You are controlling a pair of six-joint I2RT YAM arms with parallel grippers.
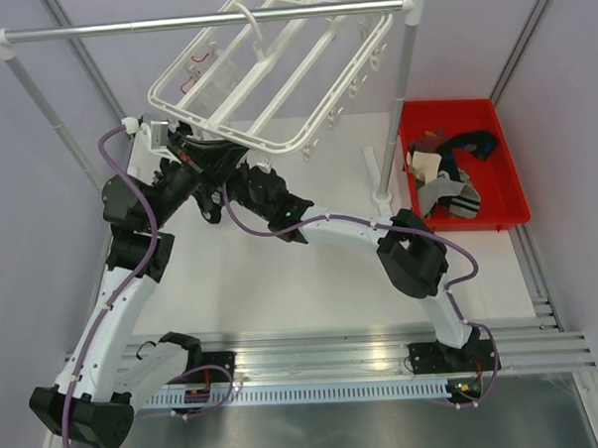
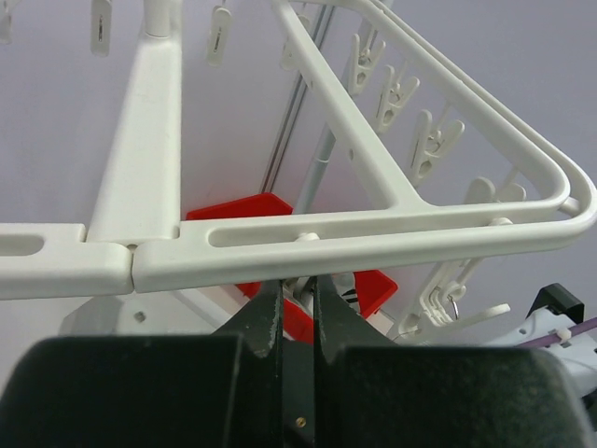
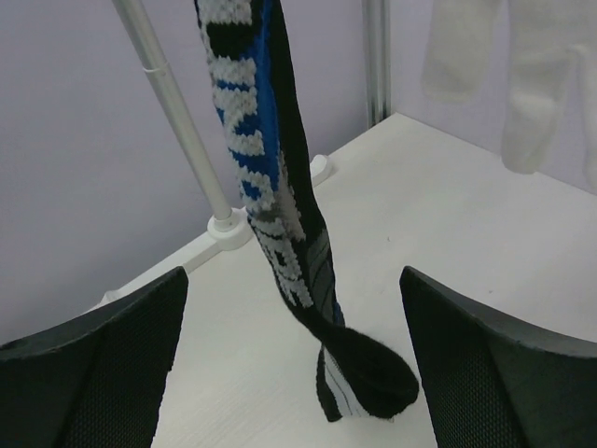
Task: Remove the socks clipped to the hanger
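Top: the tilted white plastic drying hanger (image 1: 263,75); shed socks (image 1: 447,193) lie in the red plastic bin (image 1: 498,116) right of it. Left wrist: left gripper (image 2: 298,289) pinched closed under the hanger (image 2: 354,245) bar, which we judge steadies it. Right wrist: right gripper (image 3: 291,280), jaws spread wide and empty, straddles 1 black-blue-white knitted sock (image 3: 270,187) hanging below the hanger.

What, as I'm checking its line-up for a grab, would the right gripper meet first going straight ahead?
Probably the black-and-blue sock, hanging centred ahead of the open right gripper; how far ahead is unclear.
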